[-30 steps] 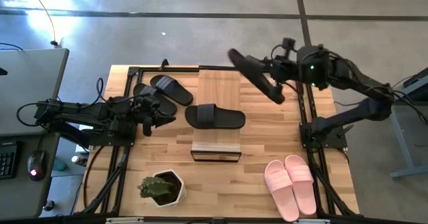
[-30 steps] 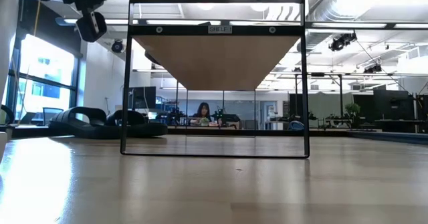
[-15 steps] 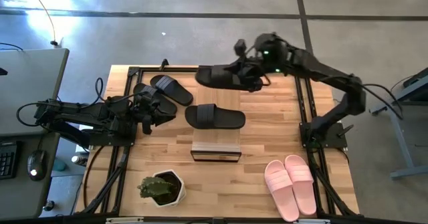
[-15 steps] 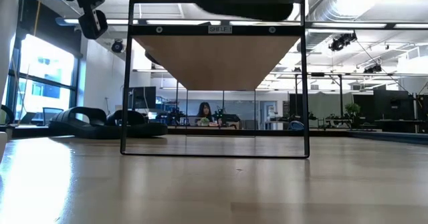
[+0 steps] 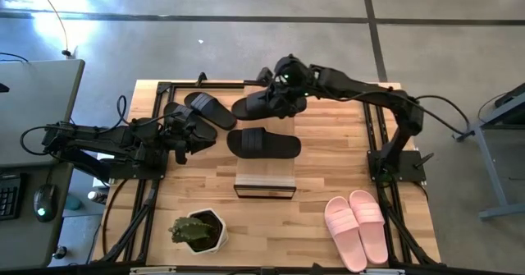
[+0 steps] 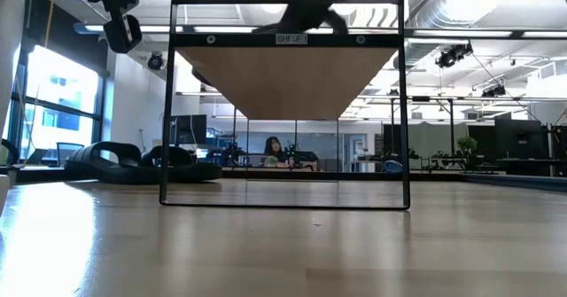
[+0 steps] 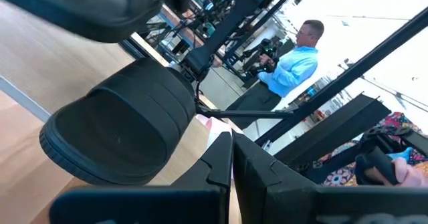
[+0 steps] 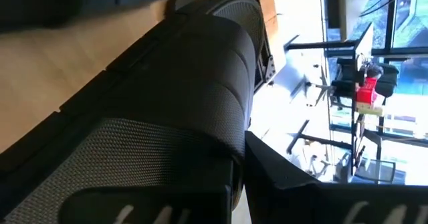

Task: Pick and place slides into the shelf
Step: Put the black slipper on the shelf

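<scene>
My right gripper (image 5: 283, 94) is shut on a black slide (image 5: 261, 105) that lies flat and crosswise over the far end of the shelf (image 5: 267, 176). I cannot tell whether the slide rests on the plank. A second black slide (image 5: 264, 144) lies sole down across the middle of the shelf top. Two more black slides (image 5: 205, 109) lie on the table left of the shelf. My left gripper (image 5: 182, 146), shut, hovers just near of them, raised off the table (image 6: 124, 31). The pink pair (image 5: 359, 226) lies sole down near the table's near right corner. My right gripper holds the black slide at its wide ribbed strap (image 8: 200, 103), coming from the table's right side. One finger (image 8: 294, 184) shows beside the strap's edge; the slide hides the other. The slide sits level, its length across the shelf plank.
A potted green plant (image 5: 197, 230) stands near the table's near edge, left of the shelf. Black frame rails (image 5: 379, 135) run along the table's left and right sides. Bare plank shows on the near part of the shelf top. People show in the room beyond the table.
My right gripper has swung from over the table's far right side toward the left and come down over the shelf's far end. The black slide it carries has turned from steeply tilted to flat and crosswise. In the low view the slide has dropped out of sight behind the shelf top.
</scene>
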You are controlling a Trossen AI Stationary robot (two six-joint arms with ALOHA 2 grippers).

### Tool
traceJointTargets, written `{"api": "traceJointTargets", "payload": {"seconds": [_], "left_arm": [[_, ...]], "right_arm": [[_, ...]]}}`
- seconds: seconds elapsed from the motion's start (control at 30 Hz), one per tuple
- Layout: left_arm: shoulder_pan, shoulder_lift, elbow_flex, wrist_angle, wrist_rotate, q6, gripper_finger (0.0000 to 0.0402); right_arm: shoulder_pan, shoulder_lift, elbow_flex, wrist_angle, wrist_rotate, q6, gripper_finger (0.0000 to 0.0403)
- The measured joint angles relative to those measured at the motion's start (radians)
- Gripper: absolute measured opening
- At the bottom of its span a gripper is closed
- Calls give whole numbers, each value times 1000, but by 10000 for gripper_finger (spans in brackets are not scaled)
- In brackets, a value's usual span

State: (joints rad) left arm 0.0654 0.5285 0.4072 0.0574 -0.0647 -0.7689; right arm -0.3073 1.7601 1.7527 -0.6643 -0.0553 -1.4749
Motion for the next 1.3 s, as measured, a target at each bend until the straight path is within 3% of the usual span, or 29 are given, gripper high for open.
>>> {"api": "traceJointTargets", "payload": {"seconds": [0.37,0.87,1.3], "left_arm": [[0,0,0,-5,0,1,3],[0,0,0,-8,-7,5,3],[0,0,0,-8,-4,4,3]], "right_arm": [[40,54,-2,47,150,85,0],[72,76,-2,-11,204,195,0],[87,84,-1,-55,151,245,0]]}}
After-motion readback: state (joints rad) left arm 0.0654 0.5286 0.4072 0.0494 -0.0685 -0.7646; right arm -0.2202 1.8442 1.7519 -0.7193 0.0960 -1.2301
